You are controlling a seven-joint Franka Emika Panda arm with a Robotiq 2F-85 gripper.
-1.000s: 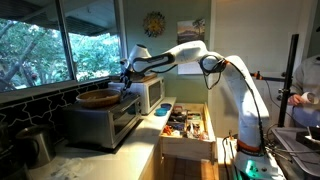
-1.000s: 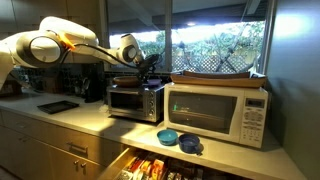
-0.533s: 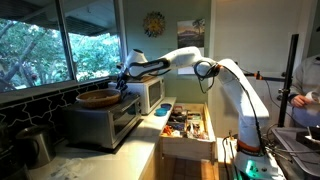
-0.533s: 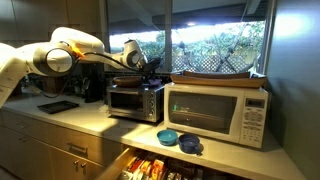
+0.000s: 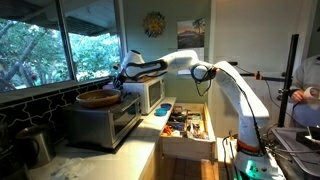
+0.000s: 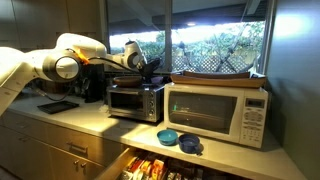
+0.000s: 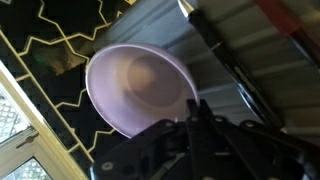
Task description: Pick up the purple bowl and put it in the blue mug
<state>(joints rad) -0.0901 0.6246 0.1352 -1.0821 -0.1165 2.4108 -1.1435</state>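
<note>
Purple bowl (image 7: 140,88) lies mid-frame, gripper (image 7: 195,125) at its lower rim, clenched on it; seemingly the grasping step, next lift the bowl

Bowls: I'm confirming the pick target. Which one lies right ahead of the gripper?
The pale purple bowl, which fills the wrist view just ahead of the gripper. The wide brown bowl on the toaster oven is absent from that view.

Daylit kitchen: big windows (image 5: 40,50), pale countertop (image 6: 100,119), open drawer (image 5: 188,147), white microwave (image 6: 215,110).
</note>
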